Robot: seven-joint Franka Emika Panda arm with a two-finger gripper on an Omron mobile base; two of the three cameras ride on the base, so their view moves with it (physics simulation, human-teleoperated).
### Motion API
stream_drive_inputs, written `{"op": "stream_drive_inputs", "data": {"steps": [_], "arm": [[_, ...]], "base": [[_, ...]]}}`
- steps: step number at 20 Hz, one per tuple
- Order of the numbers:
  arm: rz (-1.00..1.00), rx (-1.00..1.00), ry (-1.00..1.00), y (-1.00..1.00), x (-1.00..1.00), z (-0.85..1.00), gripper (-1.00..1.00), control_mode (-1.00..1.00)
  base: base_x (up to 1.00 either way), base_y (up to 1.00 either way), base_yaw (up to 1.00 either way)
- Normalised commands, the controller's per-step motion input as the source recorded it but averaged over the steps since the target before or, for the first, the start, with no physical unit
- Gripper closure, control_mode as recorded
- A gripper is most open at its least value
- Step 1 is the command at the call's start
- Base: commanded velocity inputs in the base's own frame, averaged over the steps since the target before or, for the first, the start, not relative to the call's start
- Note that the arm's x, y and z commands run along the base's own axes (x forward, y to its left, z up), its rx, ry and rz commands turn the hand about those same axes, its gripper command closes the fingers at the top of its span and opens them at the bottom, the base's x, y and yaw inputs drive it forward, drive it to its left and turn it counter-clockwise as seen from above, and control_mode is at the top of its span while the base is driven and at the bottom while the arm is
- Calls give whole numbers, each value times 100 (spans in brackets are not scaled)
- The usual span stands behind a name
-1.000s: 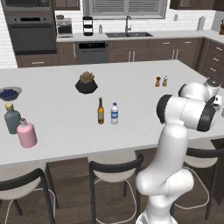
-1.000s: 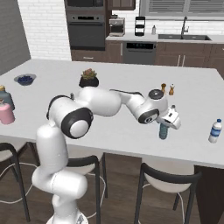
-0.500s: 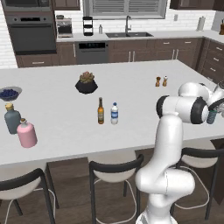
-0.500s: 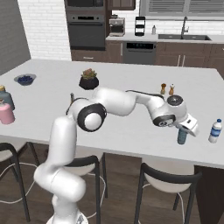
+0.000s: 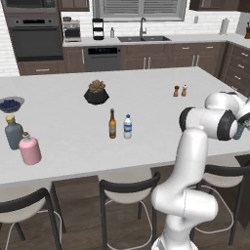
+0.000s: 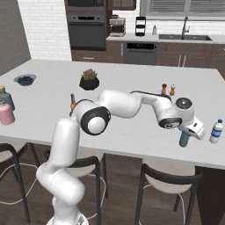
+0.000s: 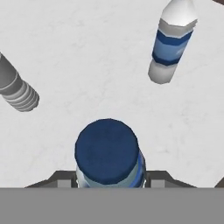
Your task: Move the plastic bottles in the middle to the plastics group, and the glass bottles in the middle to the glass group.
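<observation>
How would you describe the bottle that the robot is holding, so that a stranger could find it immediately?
Look at the right end of the long white counter, near its front edge. There the end effector is shut on a short teal bottle with a dark blue cap. The bottle beside it is clear, with a blue cap and a blue label.

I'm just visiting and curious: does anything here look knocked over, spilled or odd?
Nothing stands out. The beer bottle and water bottle stand upright mid-counter, and the gripper holds a teal bottle upright by another bottle.
</observation>
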Motion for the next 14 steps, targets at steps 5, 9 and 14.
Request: {"op": "stream_drive_inputs", "data": {"steps": [5,9,14], "arm": [[1,-2,-1,5,13,-3,100,-100],[0,0,0,0,46,3,100,-100],[0,0,0,0,39,0,100,-100]], "base": [[0,0,0],[0,0,0],[0,0,0]]}}
